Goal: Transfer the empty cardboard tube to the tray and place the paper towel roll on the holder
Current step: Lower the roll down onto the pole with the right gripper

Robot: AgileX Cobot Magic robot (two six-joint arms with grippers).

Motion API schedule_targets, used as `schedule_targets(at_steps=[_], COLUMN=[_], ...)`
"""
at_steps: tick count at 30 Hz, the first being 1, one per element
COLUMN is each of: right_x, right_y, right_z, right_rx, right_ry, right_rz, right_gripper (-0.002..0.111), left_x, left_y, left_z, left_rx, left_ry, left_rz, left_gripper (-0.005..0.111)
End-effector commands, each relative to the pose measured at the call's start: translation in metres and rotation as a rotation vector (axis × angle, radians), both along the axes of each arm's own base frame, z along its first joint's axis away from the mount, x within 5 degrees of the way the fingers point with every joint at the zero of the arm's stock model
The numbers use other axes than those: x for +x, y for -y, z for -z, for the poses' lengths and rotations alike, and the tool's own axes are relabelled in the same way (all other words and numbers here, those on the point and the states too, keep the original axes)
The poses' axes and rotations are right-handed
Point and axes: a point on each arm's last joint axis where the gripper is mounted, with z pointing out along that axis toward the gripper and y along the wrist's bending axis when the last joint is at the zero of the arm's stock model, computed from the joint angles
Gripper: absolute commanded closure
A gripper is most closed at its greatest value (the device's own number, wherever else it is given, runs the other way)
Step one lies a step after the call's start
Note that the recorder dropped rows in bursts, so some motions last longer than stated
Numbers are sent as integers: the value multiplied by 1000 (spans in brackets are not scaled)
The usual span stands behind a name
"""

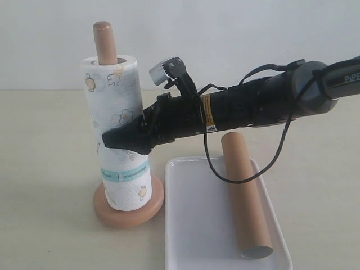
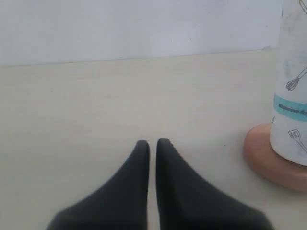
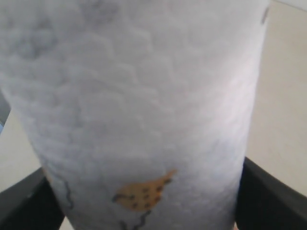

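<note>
Lettering "PiPE", cut by the frame edge, marks the right arm [image 1: 270, 104]. The paper towel roll [image 1: 115, 107], white, embossed and teal-banded, stands on the holder [image 1: 104, 40], with the right pincer [image 1: 115, 139] clasping its sides. The empty cardboard tube [image 1: 246, 197], plain brown, lies in the tray [image 1: 191, 225]. The left pincer [image 2: 152, 143] is closed and empty over the tabletop [image 2: 72, 105].

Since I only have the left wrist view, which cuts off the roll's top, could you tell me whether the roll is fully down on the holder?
Observer: Yes; the post of the holder sticks out above the roll.
Operator: Thank you. Where is the tube?
Observer: The tube lies in the tray.
Operator: And the right tool?
Observer: The right tool clasps the roll at mid-height.
</note>
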Motion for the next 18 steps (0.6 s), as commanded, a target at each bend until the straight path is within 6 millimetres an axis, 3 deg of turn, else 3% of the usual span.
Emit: schedule_targets(at_steps=[1, 2, 4, 18], right_x=[1, 1, 0, -5], right_y=[0, 0, 0, 0], right_z=[5, 6, 7, 6], right_rx=[-20, -24, -33, -49], right_ry=[-68, -90, -105, -130], right_rz=[28, 33, 30, -12], right_gripper=[28, 15, 3, 3], left_x=[0, 0, 0, 0], left_y=[0, 0, 0, 0], left_z=[1, 1, 1, 1], left_rx=[-1, -1, -1, -1], left_ry=[2, 2, 2, 2], left_rz=[-4, -4, -4, -4], left_gripper=[103, 103, 103, 103])
